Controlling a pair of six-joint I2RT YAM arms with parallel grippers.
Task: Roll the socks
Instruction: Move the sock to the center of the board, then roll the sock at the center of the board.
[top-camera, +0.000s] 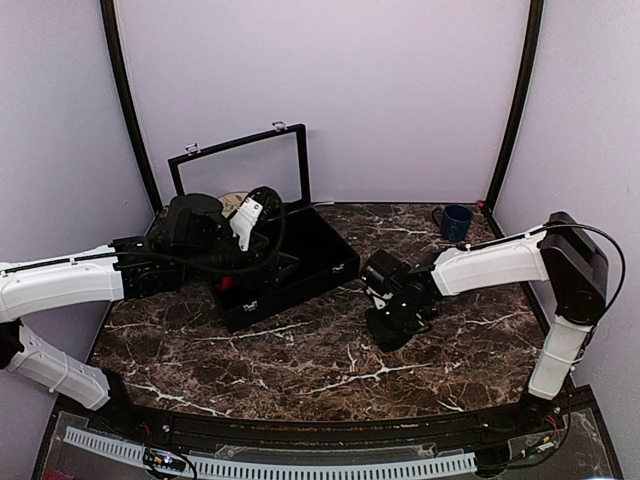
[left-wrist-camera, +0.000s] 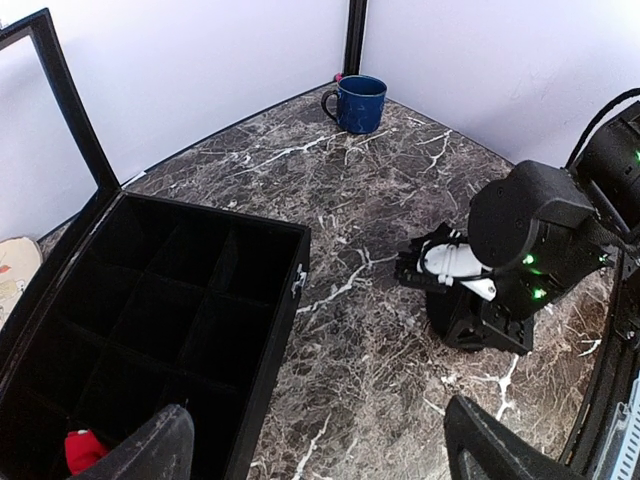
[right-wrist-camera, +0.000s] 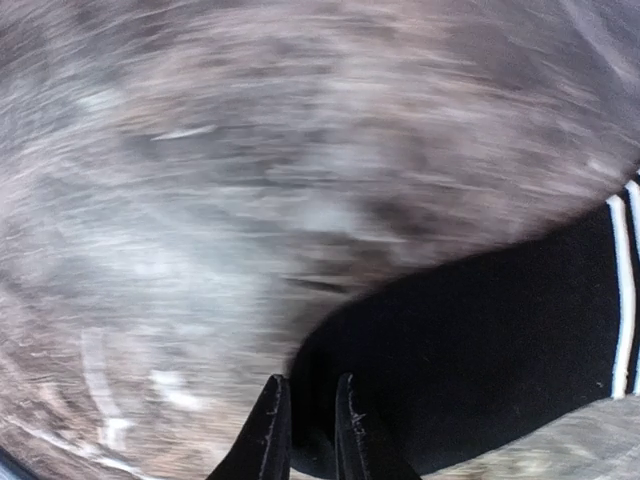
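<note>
In the right wrist view a black sock (right-wrist-camera: 480, 350) with white stripes at its cuff lies on the marble table. My right gripper (right-wrist-camera: 308, 415) is nearly closed, and its two fingers pinch the sock's rounded toe end. That view is smeared by motion. From above, the right gripper (top-camera: 393, 322) is down at the table's middle and hides the black sock. A bit of red sock (left-wrist-camera: 84, 449) shows in a near compartment of the black case (left-wrist-camera: 292, 262). My left gripper (left-wrist-camera: 320, 462) hangs open beside the case's right wall, with nothing between its fingers.
The black divided case (top-camera: 300, 285) sits at the back left with its glass lid (top-camera: 240, 165) standing open. A blue mug (top-camera: 455, 221) stands at the back right corner. A beige plate (top-camera: 232, 203) lies behind the case. Walls close in on three sides.
</note>
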